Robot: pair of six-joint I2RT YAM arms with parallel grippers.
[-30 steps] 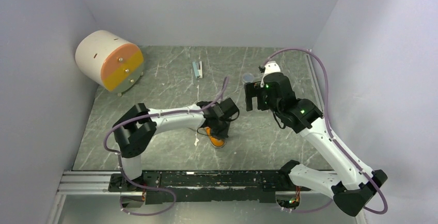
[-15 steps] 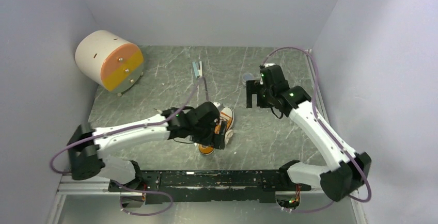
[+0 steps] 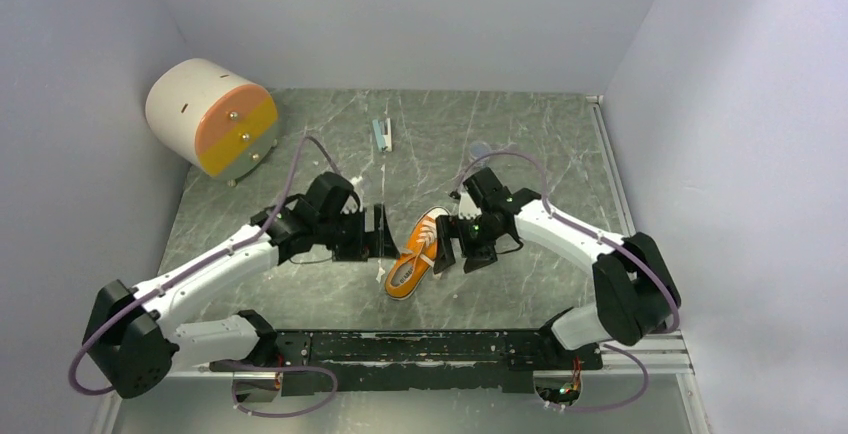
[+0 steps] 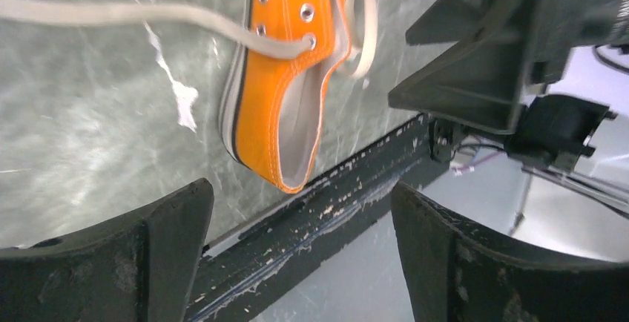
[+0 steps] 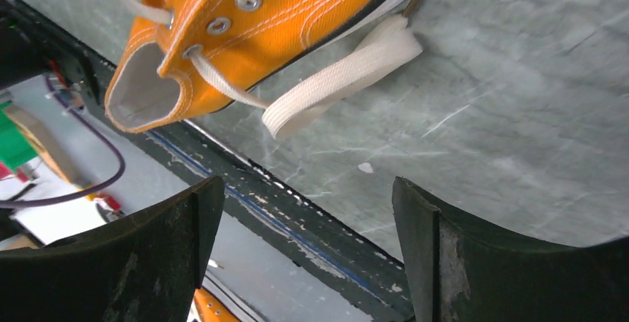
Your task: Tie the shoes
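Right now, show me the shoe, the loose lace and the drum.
shoe (image 3: 415, 254): top external view, on its laced middle.
lace (image 5: 341, 77): right wrist view, on the flat folded stretch beside the sole.
drum (image 3: 195, 104): top external view, on its white side wall.

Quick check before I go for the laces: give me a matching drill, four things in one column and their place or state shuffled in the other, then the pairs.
Things:
1. sneaker
2. drum
3. left gripper
4. right gripper

Places and states:
A. in the far left corner
B. open, on the sneaker's left side
C. lying between the two grippers, heel toward the near edge
D. open, on the sneaker's right side

Pairs: 1-C, 2-A, 3-B, 4-D
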